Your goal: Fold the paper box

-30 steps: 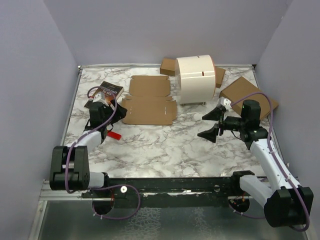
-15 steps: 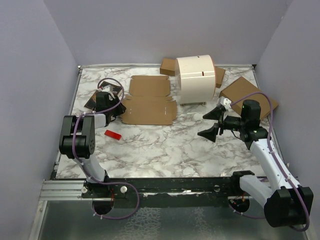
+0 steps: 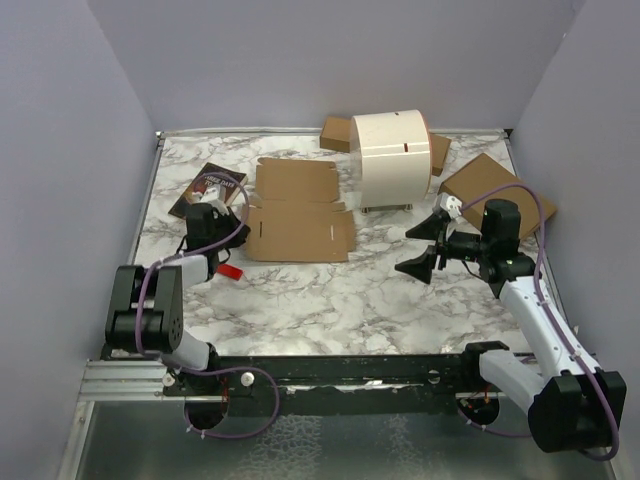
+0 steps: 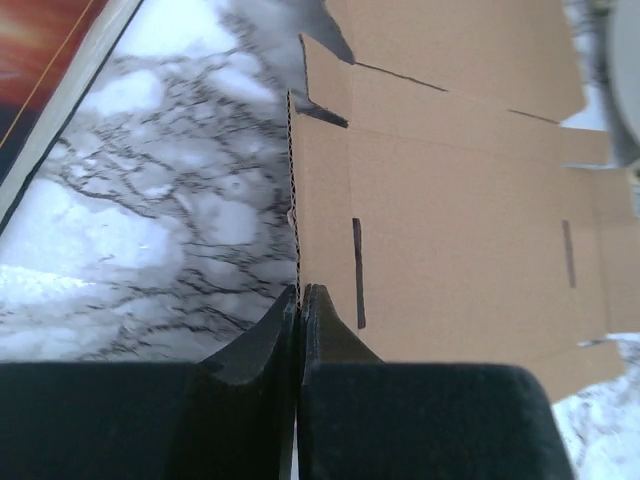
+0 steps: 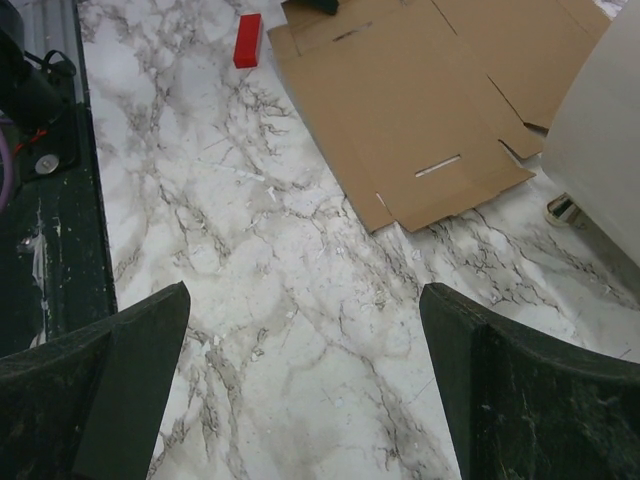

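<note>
The paper box [image 3: 298, 205] lies flat and unfolded on the marble table [image 3: 320, 300], left of centre. It also fills the left wrist view as brown card with slots [image 4: 450, 220]. My left gripper [image 3: 238, 224] is shut on its left edge, and the corrugated edge runs straight into the pinched fingertips [image 4: 300, 292]. My right gripper [image 3: 412, 250] hovers to the right of the sheet, wide open with nothing between its fingers [image 5: 302, 300]. In the right wrist view the paper box [image 5: 400, 110] lies ahead, with bare table under the fingers.
A dark book [image 3: 208, 185] lies at the back left, beside the sheet. A small red block [image 3: 229, 270] sits near the left arm. A big white roll [image 3: 392, 157] stands behind the sheet's right side. More brown cardboard [image 3: 490, 185] lies at the far right.
My left arm moved down slightly at the sheet's left edge and its gripper closed on that edge. The sheet shifted slightly. The right arm stayed still.
</note>
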Controlling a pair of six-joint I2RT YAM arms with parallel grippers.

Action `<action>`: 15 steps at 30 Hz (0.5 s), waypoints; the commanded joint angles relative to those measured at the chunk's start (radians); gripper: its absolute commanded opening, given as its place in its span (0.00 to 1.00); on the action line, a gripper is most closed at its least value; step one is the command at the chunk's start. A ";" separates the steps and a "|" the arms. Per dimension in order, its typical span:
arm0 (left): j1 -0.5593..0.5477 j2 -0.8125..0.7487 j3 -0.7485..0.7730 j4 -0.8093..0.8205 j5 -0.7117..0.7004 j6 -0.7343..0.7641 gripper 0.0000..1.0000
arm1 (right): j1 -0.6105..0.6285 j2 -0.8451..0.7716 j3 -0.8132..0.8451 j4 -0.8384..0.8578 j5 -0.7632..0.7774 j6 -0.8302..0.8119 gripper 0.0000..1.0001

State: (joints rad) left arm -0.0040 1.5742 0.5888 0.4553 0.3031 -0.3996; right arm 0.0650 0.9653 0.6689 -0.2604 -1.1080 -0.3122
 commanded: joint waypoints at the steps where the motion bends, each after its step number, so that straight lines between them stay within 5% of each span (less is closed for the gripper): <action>1: -0.065 -0.224 -0.087 0.072 -0.027 0.003 0.00 | -0.004 0.010 0.009 0.020 0.002 -0.013 0.99; 7: -0.237 -0.489 -0.174 0.014 -0.167 -0.020 0.00 | -0.004 0.010 0.015 -0.002 -0.058 -0.030 0.99; 15: -0.257 -0.791 -0.026 -0.358 -0.279 0.030 0.00 | -0.007 0.011 0.030 -0.037 -0.113 -0.056 0.99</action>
State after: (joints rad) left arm -0.2577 0.9062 0.4667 0.2741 0.1184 -0.4091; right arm 0.0650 0.9749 0.6689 -0.2710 -1.1599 -0.3351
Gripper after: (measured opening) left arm 0.019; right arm 0.994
